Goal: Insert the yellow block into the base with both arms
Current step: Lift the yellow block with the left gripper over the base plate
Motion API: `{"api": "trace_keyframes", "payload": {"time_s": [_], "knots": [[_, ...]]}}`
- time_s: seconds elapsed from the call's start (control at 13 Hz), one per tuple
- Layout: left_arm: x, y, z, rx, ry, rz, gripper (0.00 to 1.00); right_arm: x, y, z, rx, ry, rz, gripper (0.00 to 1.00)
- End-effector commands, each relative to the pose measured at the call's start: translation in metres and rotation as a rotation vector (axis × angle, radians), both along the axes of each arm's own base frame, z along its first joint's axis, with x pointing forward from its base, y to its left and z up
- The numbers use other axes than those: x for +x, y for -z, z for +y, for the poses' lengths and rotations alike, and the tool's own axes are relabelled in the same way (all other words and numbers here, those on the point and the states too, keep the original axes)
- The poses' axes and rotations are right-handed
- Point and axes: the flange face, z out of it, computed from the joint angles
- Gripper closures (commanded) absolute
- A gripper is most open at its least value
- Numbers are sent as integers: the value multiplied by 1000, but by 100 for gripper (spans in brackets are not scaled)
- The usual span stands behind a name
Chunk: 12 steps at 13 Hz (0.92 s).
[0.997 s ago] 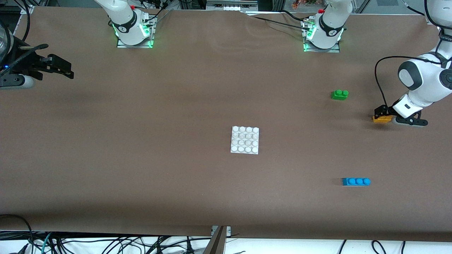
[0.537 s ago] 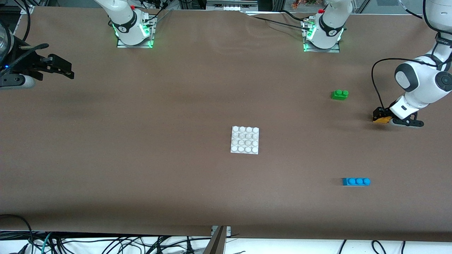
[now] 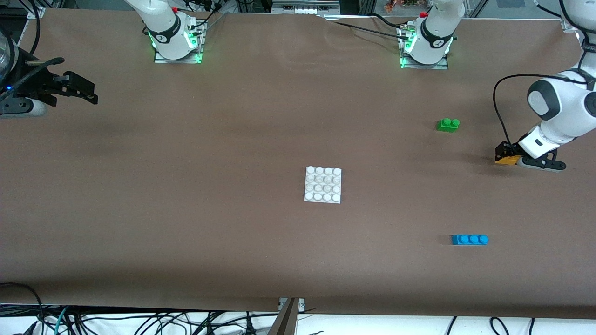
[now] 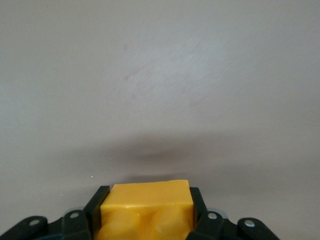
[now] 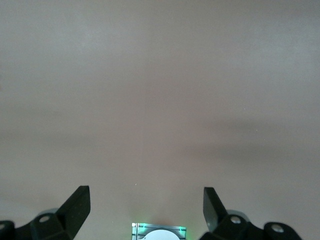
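Currently: left claw (image 3: 505,157) clenched on small orange-yellow plastic two-stud brick (image 3: 506,160) at the worktop (image 3: 233,139); right claw (image 3: 88,93) waits, fingers spread.

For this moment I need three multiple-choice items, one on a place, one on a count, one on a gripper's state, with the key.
1. Which brick lies nearest the front camera?
A. small green plastic two-stud brick
B. long blue plastic three-stud brick
C. small orange-yellow plastic block

2. How many studs has the flat white square plastic base?
A. nine
B. twelve
C. sixteen

3. What is the left gripper doing?
A. shut on the yellow block
B. open above the base
C. shut on nothing

Key:
1 B: the blue brick shows lowest, below the green brick.
2 C: the base has four rows of four.
3 A: the left gripper has its fingers against both sides of the yellow block.
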Motion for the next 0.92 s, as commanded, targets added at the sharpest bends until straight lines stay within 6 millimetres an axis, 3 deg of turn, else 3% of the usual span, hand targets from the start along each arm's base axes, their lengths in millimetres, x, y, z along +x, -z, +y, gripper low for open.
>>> {"api": "trace_keyframes", "payload": {"time_s": [0.0,0.23,0.38,0.54,0.69,0.84], "knots": [[19,-55,-17,-25,17,54,83,2,-6,1,-6,2,-9,0],[52,-114,-58,-55,11,155,83,2,-5,0,-4,3,-7,0],[66,-141,-90,-57,4,184,83,2,-6,0,-4,3,-9,0],[76,-163,-135,-51,-4,199,83,2,-6,0,-4,3,-9,0],[82,-183,-192,-51,3,193,83,2,-5,-2,-5,6,-7,0],[81,-190,-249,-52,-23,184,83,2,-5,-2,-5,6,-7,0]]}}
